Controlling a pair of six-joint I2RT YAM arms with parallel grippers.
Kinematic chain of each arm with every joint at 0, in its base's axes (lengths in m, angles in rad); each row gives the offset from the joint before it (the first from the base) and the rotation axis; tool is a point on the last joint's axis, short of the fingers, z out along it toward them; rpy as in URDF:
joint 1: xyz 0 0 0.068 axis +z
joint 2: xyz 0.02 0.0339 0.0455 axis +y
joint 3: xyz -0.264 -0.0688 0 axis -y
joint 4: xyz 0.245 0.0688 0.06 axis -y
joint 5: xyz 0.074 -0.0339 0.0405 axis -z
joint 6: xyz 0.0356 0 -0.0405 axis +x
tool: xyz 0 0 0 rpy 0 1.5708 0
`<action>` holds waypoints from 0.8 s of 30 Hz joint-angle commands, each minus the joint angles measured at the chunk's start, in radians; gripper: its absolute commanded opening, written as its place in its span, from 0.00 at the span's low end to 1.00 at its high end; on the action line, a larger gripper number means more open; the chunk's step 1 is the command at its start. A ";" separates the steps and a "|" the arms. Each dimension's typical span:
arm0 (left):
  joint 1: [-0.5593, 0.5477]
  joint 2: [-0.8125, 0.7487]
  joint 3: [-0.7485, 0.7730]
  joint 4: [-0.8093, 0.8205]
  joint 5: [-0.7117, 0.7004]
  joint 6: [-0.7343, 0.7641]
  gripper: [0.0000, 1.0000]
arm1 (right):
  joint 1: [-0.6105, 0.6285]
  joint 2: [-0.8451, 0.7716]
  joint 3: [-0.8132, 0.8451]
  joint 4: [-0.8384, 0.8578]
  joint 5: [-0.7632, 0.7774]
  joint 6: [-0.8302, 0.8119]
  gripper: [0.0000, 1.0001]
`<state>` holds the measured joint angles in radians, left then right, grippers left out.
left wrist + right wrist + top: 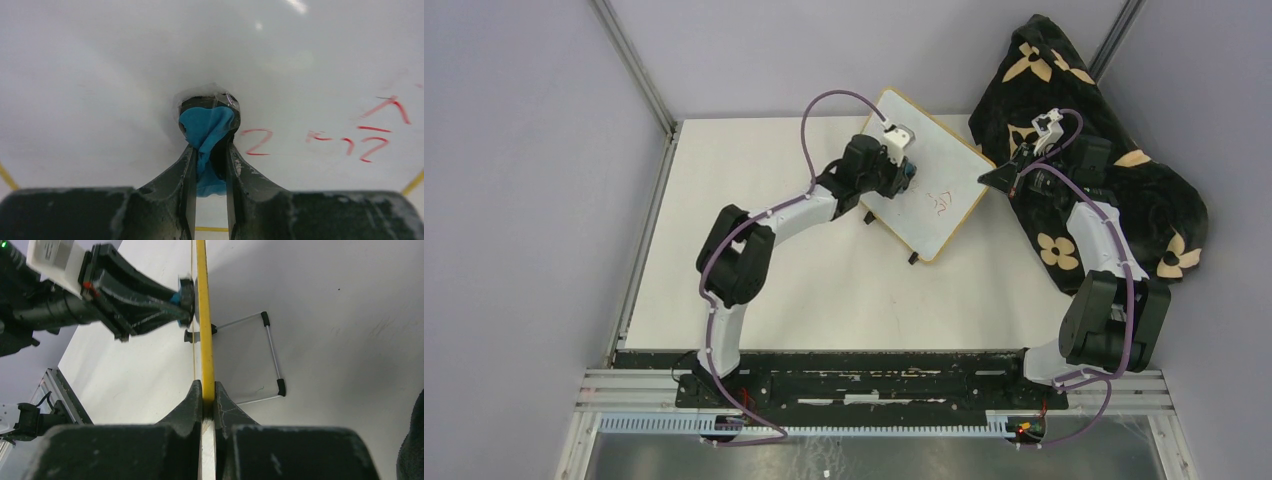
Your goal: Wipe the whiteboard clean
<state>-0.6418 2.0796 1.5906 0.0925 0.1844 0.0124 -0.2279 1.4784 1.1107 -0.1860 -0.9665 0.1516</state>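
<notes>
The whiteboard (929, 180) with a light-wood frame lies tilted on the table at the back centre, with red marks (941, 203) near its middle. My left gripper (908, 170) is shut on a small blue eraser (206, 129) and presses it against the board surface (100, 75), just left of the red marks (372, 131). My right gripper (990, 177) is shut on the board's right edge; in the right wrist view the yellow-looking frame (204, 330) runs between its fingers (193, 399).
A black cloth with tan flower prints (1114, 170) lies at the back right under my right arm. The board's wire stand with black feet (272, 355) shows behind it. Grey walls enclose the white table (764, 280).
</notes>
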 commanded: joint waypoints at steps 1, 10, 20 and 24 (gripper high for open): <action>-0.146 -0.050 -0.055 0.021 0.075 -0.009 0.03 | 0.029 0.021 -0.009 -0.079 -0.032 -0.084 0.01; -0.193 -0.041 -0.027 -0.015 0.041 -0.001 0.03 | 0.034 0.008 -0.015 -0.080 -0.032 -0.083 0.01; 0.009 0.016 -0.010 -0.021 0.017 0.036 0.03 | 0.040 0.015 -0.014 -0.070 -0.035 -0.079 0.01; 0.069 0.048 -0.002 -0.016 0.000 0.051 0.03 | 0.041 0.018 -0.009 -0.070 -0.035 -0.078 0.01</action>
<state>-0.6662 2.0647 1.5562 0.0814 0.2840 0.0128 -0.2176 1.4803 1.1107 -0.1734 -0.9588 0.1516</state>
